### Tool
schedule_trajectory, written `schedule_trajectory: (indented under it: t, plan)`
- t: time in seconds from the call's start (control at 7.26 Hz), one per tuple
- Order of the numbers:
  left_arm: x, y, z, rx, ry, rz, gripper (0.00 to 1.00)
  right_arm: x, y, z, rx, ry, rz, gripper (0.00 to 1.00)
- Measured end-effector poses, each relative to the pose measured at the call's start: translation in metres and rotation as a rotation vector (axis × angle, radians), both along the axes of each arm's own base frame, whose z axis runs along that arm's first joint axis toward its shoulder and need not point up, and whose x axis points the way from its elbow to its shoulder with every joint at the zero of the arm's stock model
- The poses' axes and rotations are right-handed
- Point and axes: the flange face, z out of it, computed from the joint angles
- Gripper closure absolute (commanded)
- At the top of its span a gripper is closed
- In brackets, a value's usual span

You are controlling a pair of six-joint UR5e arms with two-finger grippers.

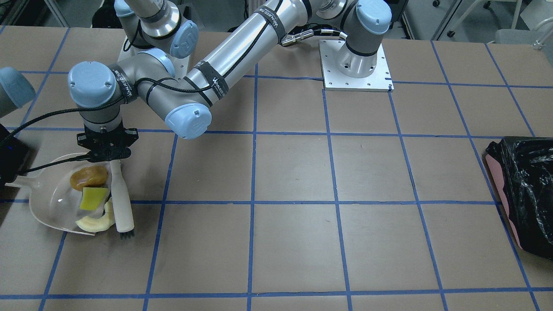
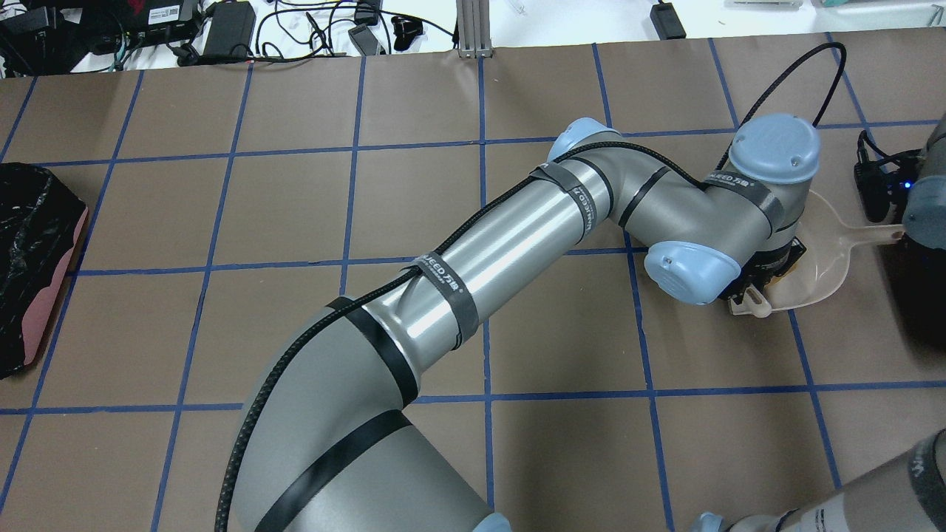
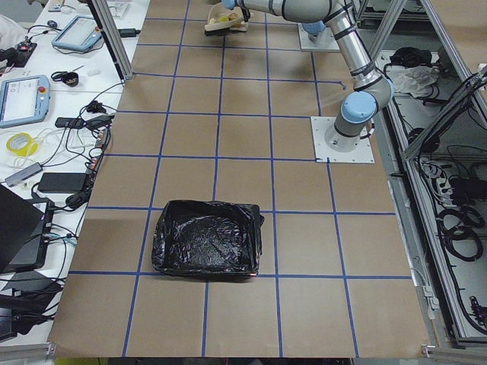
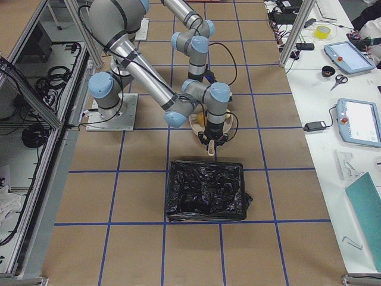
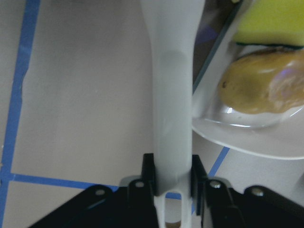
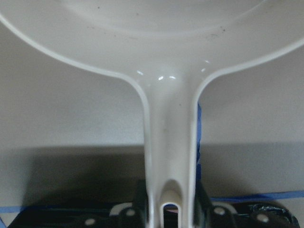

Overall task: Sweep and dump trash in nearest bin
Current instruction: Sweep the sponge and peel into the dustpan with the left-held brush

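Because the pale crescent slice lies at the very mouth of the dustpan, pressed against the brush, we judge it the piece most likely to be lost. Drawing the brush away could drag it out onto the table, and lifting the pan without tipping it toward its handle could let it slide off. A second hazard is the left arm, whose wrist hangs directly over the pan and could be struck if the pan rises first. We note that the left gripper has its fingers closed tight on either side of the brush handle, and the right gripper is clamped likewise on the dustpan handle. All three pieces sit in the pan: the glossy orange-brown potato-like lump deepest, the yellow sponge wedge with its dark green face touching it, and the slice outermost. The bin, black-lined, stands just beside the pan in the exterior right view.
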Motion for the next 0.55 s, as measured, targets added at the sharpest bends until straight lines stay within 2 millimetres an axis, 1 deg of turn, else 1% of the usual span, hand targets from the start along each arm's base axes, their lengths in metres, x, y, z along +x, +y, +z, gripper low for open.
schedule_trajectory:
  t: [0.14, 0.28, 0.41, 0.55]
  plan:
    - [0.009, -0.003, 0.004, 0.002, -0.025, -0.012, 1.0, 0.001, -0.001, 0.0, -0.006, -0.015, 0.002, 1.0]
    - [0.024, -0.009, 0.013, 0.025, -0.055, -0.008, 1.0, 0.002, -0.002, -0.001, -0.01, -0.023, 0.004, 1.0]
    - [0.038, -0.011, 0.021, 0.043, -0.071, -0.003, 1.0, 0.002, -0.002, -0.001, -0.011, -0.026, 0.003, 1.0]
    - [0.045, -0.01, 0.023, 0.053, -0.079, 0.003, 1.0, 0.001, -0.002, -0.001, -0.011, -0.027, 0.003, 1.0]
